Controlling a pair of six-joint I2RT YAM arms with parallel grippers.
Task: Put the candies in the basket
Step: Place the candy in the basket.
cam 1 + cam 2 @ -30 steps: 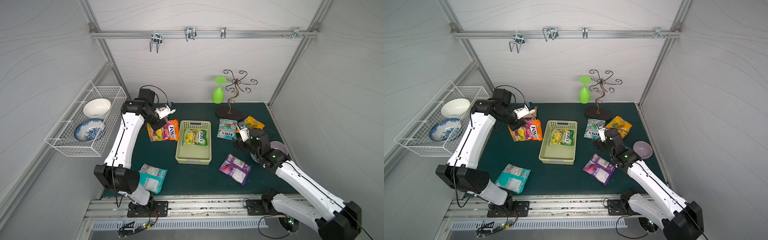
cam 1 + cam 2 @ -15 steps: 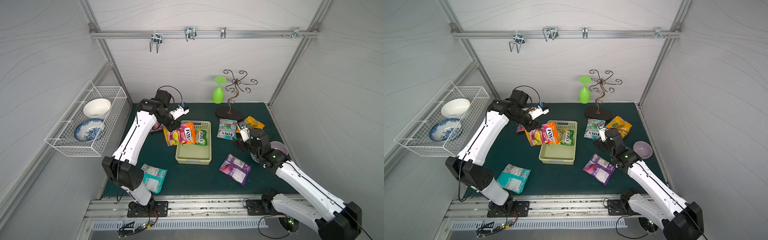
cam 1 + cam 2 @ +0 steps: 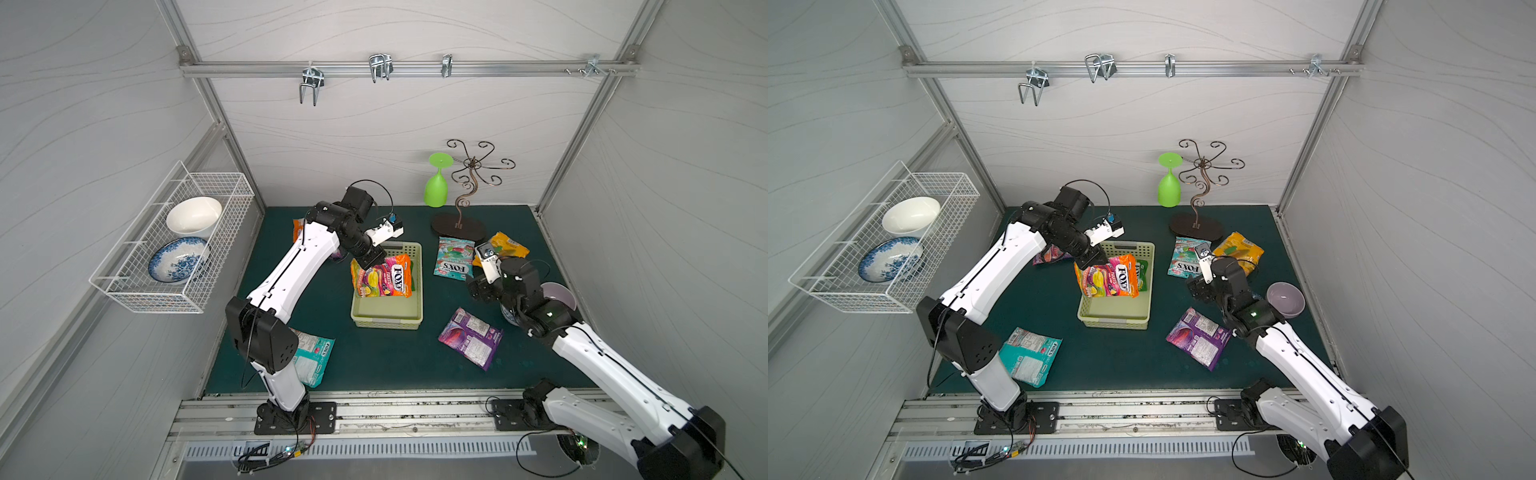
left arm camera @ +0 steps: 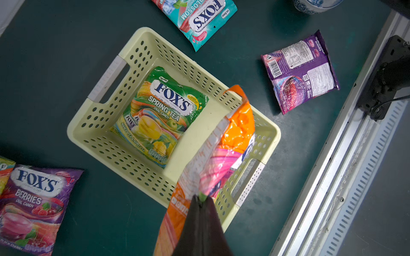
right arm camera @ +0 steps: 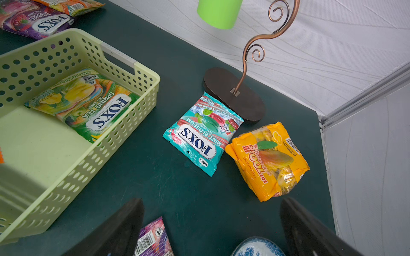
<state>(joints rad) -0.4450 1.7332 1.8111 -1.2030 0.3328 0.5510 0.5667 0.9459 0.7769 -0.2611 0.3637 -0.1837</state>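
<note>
Above the pale yellow-green perforated plastic basket point(image 3: 386, 323), the left gripper point(image 4: 200, 199) pinches a glossy orange candy packet point(image 3: 382, 279) by its edge. It is best released low over the basket's bare six-o'clock half. The right gripper point(image 5: 210, 207) gapes wide, empty.

White wavy-lined wall panels point(image 3: 395, 124) on three sides; aluminium rail point(image 3: 519, 66) with hooks point(image 3: 380, 68) across back; dark green desk point(image 3: 382, 361); wire basket point(image 3: 158, 297) on side wall.
</note>
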